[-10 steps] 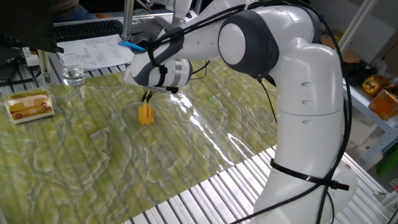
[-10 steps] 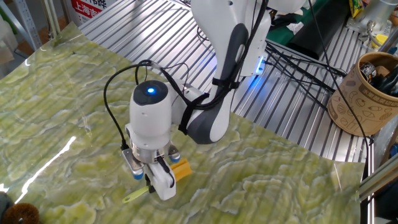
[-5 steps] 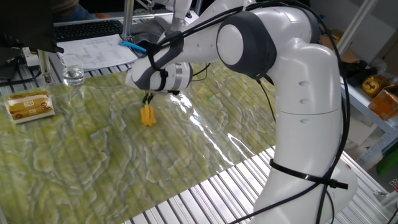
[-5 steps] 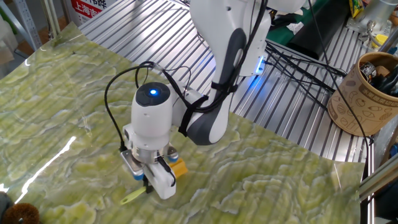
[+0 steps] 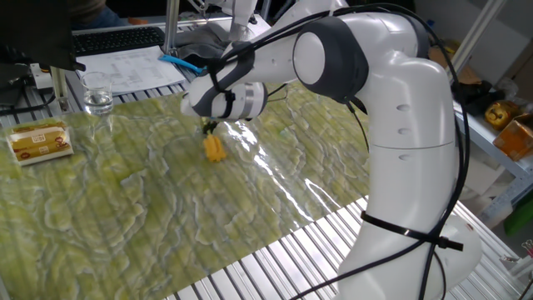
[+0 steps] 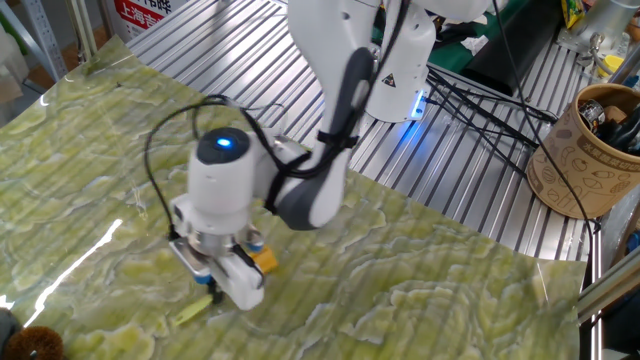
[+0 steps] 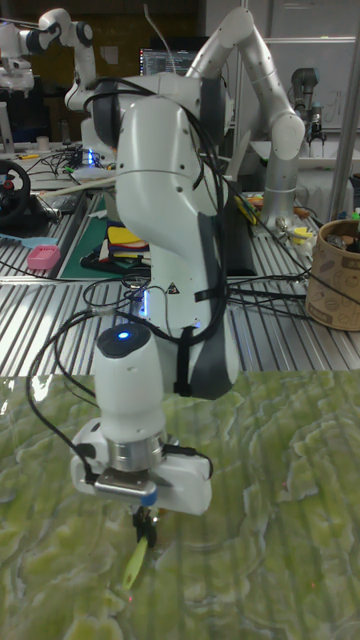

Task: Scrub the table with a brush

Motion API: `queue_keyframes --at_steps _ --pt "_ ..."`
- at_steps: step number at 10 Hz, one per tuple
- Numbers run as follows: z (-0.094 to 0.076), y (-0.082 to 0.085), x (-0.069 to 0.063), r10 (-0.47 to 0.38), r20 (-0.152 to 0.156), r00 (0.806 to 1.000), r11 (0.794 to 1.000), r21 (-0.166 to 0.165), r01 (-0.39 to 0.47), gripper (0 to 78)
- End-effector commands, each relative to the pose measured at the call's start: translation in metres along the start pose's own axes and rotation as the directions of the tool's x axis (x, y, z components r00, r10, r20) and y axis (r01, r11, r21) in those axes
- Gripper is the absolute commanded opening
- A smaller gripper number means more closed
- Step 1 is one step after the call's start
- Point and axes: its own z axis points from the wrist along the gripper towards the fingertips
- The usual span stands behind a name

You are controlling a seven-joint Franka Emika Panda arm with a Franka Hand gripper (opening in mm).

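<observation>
The table (image 5: 125, 208) carries a glossy yellow-green marbled sheet over silver slats. My gripper (image 5: 210, 127) points down over the sheet's middle and is shut on the brush. The brush's orange-yellow bristle head (image 5: 215, 148) rests on the sheet just below the fingers. From the other side, the orange head (image 6: 263, 259) shows beside the gripper (image 6: 215, 287), and the pale green handle (image 6: 195, 308) sticks out toward the lower left. In the tall view the handle (image 7: 135, 562) hangs slanted under the gripper (image 7: 146, 520); the bristle head is hidden there.
A yellow-labelled packet (image 5: 39, 140) lies at the sheet's left edge, with a clear glass (image 5: 98, 93) behind it. Papers and a keyboard (image 5: 117, 37) sit further back. A brown cup of tools (image 6: 588, 150) stands on bare slats at the right. The robot's base (image 6: 400, 60) is close behind.
The gripper has carried the brush across the sheet, rightward in one fixed view and leftward in the other. The bristle head stays down on the sheet.
</observation>
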Motion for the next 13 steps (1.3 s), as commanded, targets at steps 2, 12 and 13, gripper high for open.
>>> queue_keyframes --at_steps 2,12,13 --pt "-0.008 -0.051 -0.037 -0.138 -0.017 0.99 0.99 0.022 0.138 1.7" --pt "-0.039 -0.053 -0.05 -0.069 -0.162 0.984 0.995 0.057 0.08 1.7" --pt "-0.042 -0.049 -0.047 -0.062 -0.161 0.985 0.996 0.061 0.072 1.7"
